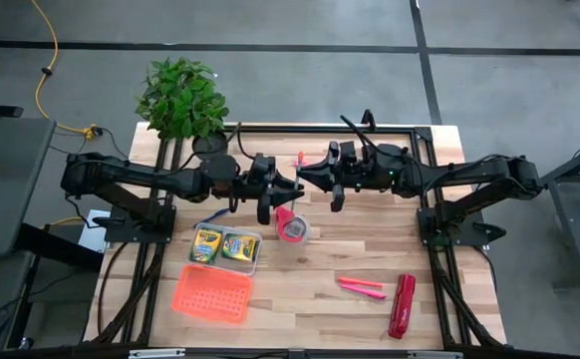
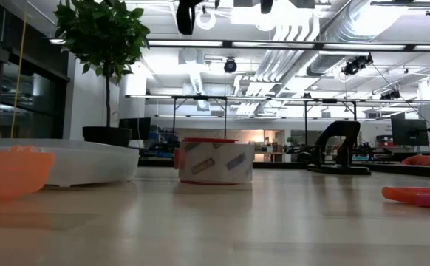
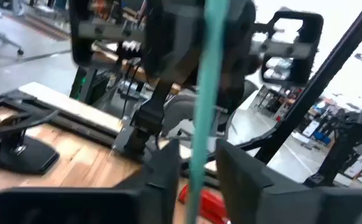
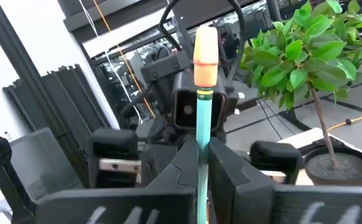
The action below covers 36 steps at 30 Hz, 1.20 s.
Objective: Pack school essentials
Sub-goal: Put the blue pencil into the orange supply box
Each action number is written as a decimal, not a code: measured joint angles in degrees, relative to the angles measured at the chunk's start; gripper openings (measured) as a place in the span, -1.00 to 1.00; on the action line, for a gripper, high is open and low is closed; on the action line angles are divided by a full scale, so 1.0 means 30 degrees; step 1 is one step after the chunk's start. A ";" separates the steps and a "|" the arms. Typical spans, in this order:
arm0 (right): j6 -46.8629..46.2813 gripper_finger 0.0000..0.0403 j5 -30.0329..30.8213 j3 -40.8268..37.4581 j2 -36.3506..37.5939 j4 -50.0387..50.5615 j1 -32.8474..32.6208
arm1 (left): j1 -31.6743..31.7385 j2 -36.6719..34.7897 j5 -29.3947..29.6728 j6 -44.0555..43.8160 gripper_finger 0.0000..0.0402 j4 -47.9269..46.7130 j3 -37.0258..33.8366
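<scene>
teal pencil (image 4: 201, 134) stands clamped in the right gripper (image 4: 201, 163) above the table's far edge, offered for handover; left gripper (image 3: 192, 163) fingers flank it, contact unclear.

Robotics lab: exposed ducts (image 2: 326, 52), monitors (image 2: 411, 131), workbenches.

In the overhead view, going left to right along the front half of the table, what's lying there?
Orange basket → clear tray holding two crayon boxes → red tape roll → pink markers → red pencil case.
</scene>
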State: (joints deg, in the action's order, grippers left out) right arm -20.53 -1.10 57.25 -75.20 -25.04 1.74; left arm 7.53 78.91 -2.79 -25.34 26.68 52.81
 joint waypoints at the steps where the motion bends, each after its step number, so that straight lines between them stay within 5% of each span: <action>1: -0.0007 -1.00 -0.0007 0.0000 0.0000 0.0007 0.0035 | 0.0000 -0.0050 -0.0002 0.0007 -0.69 -0.0015 0.0001; 5: -0.0051 -1.00 -0.0073 0.0000 0.0000 0.0058 0.0043 | 0.0107 -0.0041 -0.0057 0.0066 -0.94 -0.0103 -0.0006; 12: -0.0417 -0.91 -0.0001 0.0000 0.0000 0.0251 0.0043 | 0.0131 -0.0093 -0.0003 0.0258 -0.96 -0.0695 0.0001; 17: -0.1946 -0.61 0.0790 0.0000 0.1191 0.1504 0.0373 | 0.0654 -0.1389 0.0260 0.1091 -0.97 -0.3418 -0.0014; 27: 0.0948 0.00 0.1527 0.0021 0.5392 0.6331 0.0843 | 0.0962 -0.6116 0.0160 0.3985 -0.97 -0.9530 -0.0183; 36: 0.1549 0.03 0.1439 0.0015 0.6087 0.8025 0.0021 | -0.1278 -0.9589 0.0280 0.4160 -0.97 -0.5103 -0.3254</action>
State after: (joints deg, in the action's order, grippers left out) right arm -15.89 3.21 57.30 -56.94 -0.96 1.80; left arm 3.69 50.14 -1.95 -12.86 11.37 43.05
